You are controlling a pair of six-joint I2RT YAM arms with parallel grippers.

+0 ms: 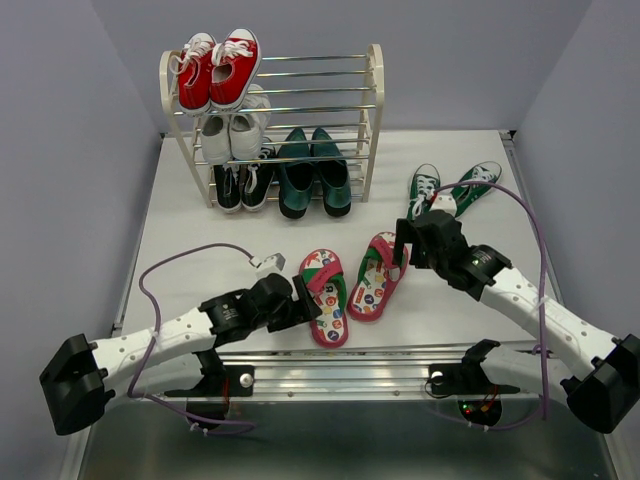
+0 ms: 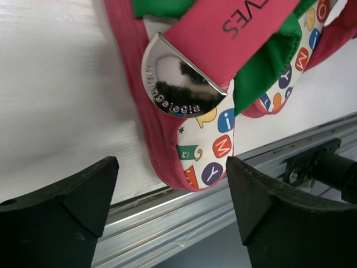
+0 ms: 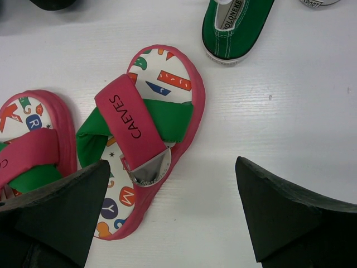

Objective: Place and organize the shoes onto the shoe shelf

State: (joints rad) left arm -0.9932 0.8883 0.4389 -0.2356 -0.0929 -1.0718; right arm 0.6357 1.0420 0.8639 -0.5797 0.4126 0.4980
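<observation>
Starting at the near edge: got a metal rail (image 1: 340,362) running along the front of the white counter (image 1: 200,230), plus a purple cable (image 1: 150,280) looping off the left arm.

Just past that, seeing the left claw (image 2: 172,162) spread wide open, gripping nothing, hanging low by the heel end of the left flip-flop (image 1: 328,297). Can even read a shiny metal tag (image 2: 181,84) on its pink strap in the wrist view.

Moving right a bit, spotting the right flip-flop (image 1: 375,275) tucked right beside the first one. Honestly can't tell if touching or just super close. Both sitting flat on the counter, patterned insoles up.

Same deal with the right claw (image 3: 172,162): wide open, holding nothing, hovering over the right edge of that right flip-flop.

Farther back on the right, finding the green sneakers (image 1: 448,190) loose on the counter, splayed apart, just beyond the right arm's wrist and just right of the shoe shelf (image 1: 375,100), not on it.

Ending at the far side with the shelf itself:
- Lowest level: black sneakers (image 1: 240,185) on the left, teal slip-ons (image 1: 312,178) next to them on the right, toes poking out front.
- Middle tier: white sneakers (image 1: 232,130) on the left.
- Top tier: red sneakers (image 1: 215,70) on the left, leaning over the front rod.
</observation>
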